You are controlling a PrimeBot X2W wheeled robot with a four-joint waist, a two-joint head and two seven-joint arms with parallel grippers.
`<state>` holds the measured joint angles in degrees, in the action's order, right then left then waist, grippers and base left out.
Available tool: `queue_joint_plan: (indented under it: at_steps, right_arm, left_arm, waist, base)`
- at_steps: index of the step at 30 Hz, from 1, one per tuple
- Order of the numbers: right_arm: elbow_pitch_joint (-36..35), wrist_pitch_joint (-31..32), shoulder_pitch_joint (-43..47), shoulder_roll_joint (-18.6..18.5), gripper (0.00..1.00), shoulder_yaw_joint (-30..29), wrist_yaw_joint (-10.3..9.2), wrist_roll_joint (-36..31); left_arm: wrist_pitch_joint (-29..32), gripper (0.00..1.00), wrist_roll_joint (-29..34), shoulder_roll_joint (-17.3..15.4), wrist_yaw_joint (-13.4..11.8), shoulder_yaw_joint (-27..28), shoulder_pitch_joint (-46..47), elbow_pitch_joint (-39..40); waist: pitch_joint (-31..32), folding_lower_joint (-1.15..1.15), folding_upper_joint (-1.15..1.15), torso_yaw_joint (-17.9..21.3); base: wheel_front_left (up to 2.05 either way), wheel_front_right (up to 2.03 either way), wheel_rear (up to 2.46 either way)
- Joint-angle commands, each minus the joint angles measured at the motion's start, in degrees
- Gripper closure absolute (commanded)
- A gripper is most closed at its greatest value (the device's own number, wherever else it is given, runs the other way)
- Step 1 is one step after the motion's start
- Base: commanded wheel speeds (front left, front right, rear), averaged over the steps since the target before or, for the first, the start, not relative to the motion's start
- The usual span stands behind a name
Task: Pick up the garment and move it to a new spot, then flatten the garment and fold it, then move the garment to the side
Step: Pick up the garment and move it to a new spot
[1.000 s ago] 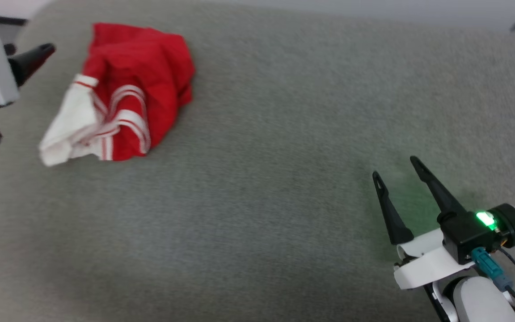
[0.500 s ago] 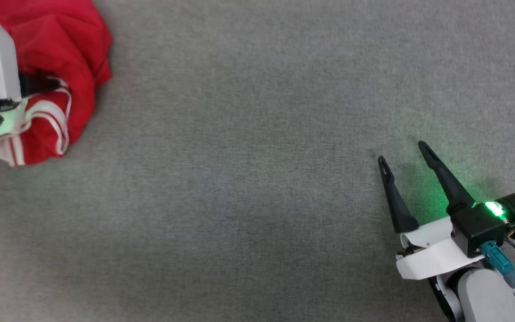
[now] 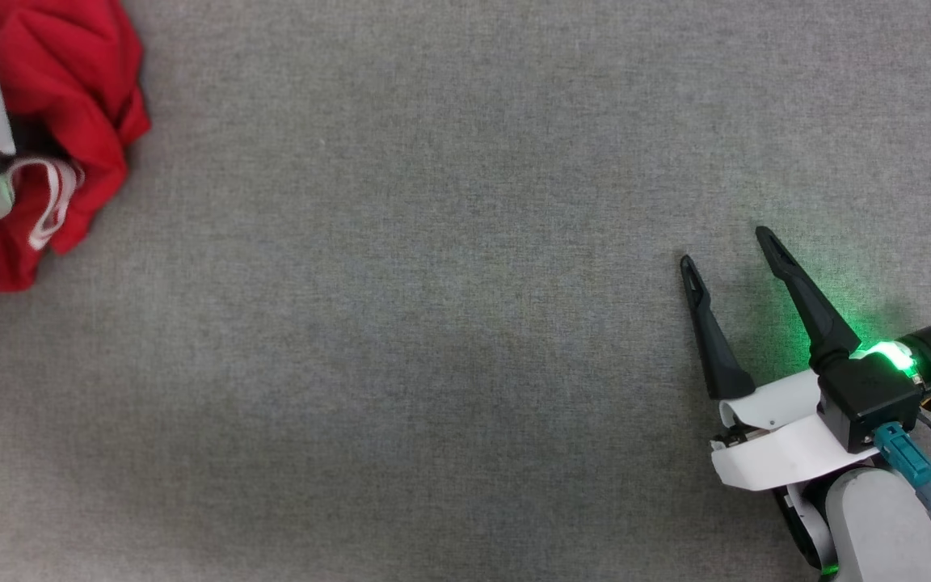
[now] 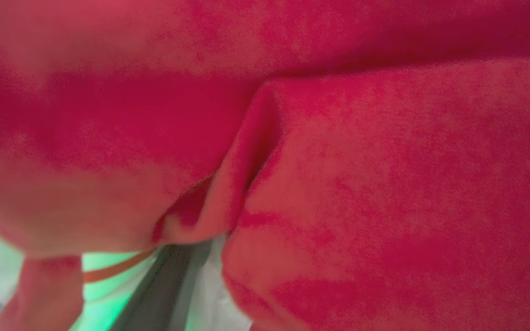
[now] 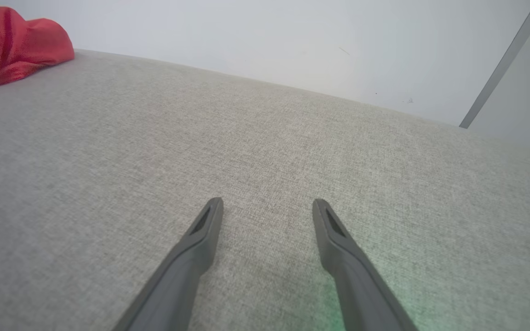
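Observation:
The garment is a crumpled red heap with white striped trim, lying at the far left of the grey cloth surface. My left gripper is pushed into the heap, its white housing over the near-left part and its fingers buried in the folds. The left wrist view has red fabric pressed close, with one dark finger under it, so how the jaws stand is hidden. My right gripper rests low at the right, open and holding nothing. The right wrist view has the same open fingers and the garment far off at upper left.
The grey cloth surface runs wide between the garment and my right gripper. In the right wrist view a pale wall stands behind the surface's far edge, with a grey strip slanting at the right.
The head camera has swung, so the garment now sits at the picture's left edge. My left gripper went from beside the heap into it. The right gripper stays open but has come down and shifted a little.

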<state>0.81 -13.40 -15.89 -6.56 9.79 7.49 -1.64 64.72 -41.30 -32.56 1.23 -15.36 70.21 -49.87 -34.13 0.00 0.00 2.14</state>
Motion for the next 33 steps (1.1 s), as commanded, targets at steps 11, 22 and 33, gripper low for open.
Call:
queue_joint_plan:
  at_steps: [11, 22, 33]
  right_arm:
    - [2.7, -0.7, 0.5, 1.0, 0.0, -0.1, 0.0, 1.0]
    - [7.6, -1.6, 2.7, 2.6, 0.0, 0.4, 0.0, 2.8]
    - [10.5, -1.8, 5.1, 3.4, 0.0, -1.7, 0.0, 4.3]
  left_arm:
    - [-5.8, 1.0, 0.0, 3.1, -1.0, -0.3, 1.7, -1.1]
    - [-3.5, 1.0, 3.0, 1.7, -0.5, -3.2, 9.2, 2.8]
    - [0.7, 1.0, 2.5, 7.6, -1.2, -6.5, 8.6, 6.9]
  waist:
    - [6.6, 0.0, 0.0, -1.6]
    - [18.3, 0.0, 0.0, -3.6]
    - [27.4, 0.0, 0.0, -6.2]
  base:
    - [0.0, 0.0, 0.0]
    - [0.0, 0.0, 0.0]
    - [0.0, 0.0, 0.0]
